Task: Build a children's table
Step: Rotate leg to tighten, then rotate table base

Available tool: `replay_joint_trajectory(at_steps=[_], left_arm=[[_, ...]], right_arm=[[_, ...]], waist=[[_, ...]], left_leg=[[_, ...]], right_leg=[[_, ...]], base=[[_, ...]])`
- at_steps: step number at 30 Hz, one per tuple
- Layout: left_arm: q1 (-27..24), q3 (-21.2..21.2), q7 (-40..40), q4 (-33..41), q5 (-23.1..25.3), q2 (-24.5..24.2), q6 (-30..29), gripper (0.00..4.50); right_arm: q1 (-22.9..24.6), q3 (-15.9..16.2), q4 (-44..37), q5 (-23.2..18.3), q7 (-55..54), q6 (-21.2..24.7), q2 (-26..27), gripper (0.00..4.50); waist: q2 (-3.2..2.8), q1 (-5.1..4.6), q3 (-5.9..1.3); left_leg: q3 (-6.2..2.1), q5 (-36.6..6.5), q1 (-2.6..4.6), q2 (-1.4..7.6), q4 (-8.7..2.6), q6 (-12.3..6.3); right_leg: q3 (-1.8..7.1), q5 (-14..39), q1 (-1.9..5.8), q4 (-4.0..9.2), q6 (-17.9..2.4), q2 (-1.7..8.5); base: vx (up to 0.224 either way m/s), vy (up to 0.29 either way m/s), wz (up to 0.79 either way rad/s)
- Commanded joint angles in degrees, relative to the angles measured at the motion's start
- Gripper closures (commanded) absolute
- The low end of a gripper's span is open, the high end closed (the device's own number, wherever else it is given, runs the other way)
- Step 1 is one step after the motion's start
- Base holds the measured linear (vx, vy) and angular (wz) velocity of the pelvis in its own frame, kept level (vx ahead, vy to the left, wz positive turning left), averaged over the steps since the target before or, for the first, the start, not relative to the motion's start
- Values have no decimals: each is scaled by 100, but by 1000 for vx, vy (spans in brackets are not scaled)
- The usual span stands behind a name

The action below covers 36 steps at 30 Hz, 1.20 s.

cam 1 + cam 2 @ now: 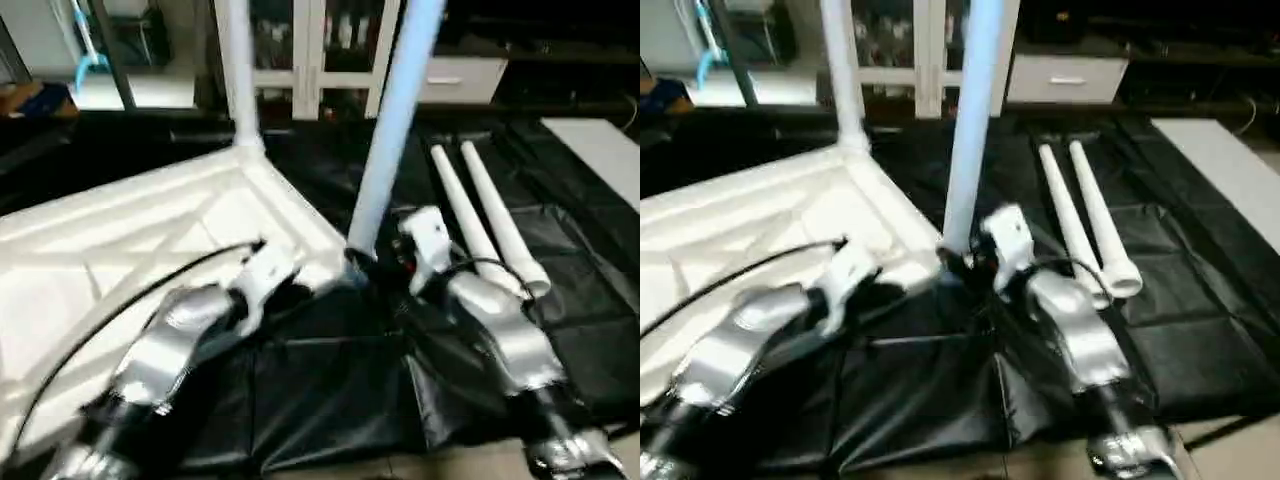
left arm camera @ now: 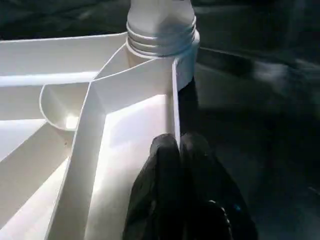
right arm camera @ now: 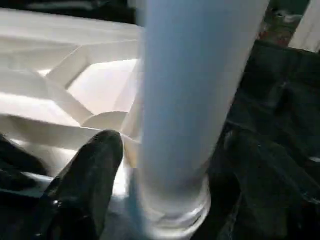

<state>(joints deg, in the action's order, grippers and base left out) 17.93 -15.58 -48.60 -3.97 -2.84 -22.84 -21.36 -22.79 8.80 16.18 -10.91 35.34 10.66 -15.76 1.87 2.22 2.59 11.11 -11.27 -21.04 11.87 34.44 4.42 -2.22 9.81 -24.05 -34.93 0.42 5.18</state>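
Right pincer (image 3: 165,165) spread around upright leg (image 1: 395,130) at table top (image 1: 120,250) corner; left pincer (image 2: 182,165) pressed together on that corner's rim. Two spare legs (image 1: 490,215) beside, on black sheet (image 1: 330,390).

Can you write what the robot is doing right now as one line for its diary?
step: fitting legs | table top: upside down on black mat | standing legs: two | loose legs: two on mat | left gripper: shut, at top's rim | right gripper: open around near leg

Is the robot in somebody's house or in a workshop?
Probably a room in a home or a home-like lab. A white glass-door cabinet and a drawer unit stand behind, and the table top lies on black sheeting spread over a work table.
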Motion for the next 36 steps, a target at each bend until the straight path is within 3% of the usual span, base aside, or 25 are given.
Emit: replay_joint_trajectory(at_steps=[1,4,10,16,36], left_arm=[[-97,-234,-498,420,-302,-48,183,450],[-197,-299,-747,651,-426,-170,150,450],[-268,-309,-964,856,-568,-223,107,450],[-274,-298,-1003,900,-602,-264,64,450],[-290,-338,-1076,899,-612,-369,54,450]], right_arm=[[67,27,-179,-30,408,76,-256,56],[166,124,-289,-53,888,83,-627,24],[246,96,-205,-201,1675,-92,-1026,24],[295,-46,-114,-607,2186,-16,-1014,77],[452,-136,-93,-735,2457,-24,-1015,232]], waist=[[-41,5,-316],[-33,63,-307],[-11,79,-313],[-2,86,-321],[-12,90,-327]], left_leg=[[-31,-1548,97,115,-467,2],[-16,-1457,85,118,-462,-70],[-15,-1354,62,112,-449,-113],[-13,-1231,58,112,-435,-219],[-15,-1162,59,108,-429,-202]], right_leg=[[176,1405,215,419,-1023,157],[179,1232,238,396,-1060,157],[180,1216,251,393,-1070,170],[174,1068,261,374,-1173,165],[165,993,274,364,-1216,160]], base=[[0,0,0],[0,0,0],[0,0,0],[0,0,0],[0,0,0]])
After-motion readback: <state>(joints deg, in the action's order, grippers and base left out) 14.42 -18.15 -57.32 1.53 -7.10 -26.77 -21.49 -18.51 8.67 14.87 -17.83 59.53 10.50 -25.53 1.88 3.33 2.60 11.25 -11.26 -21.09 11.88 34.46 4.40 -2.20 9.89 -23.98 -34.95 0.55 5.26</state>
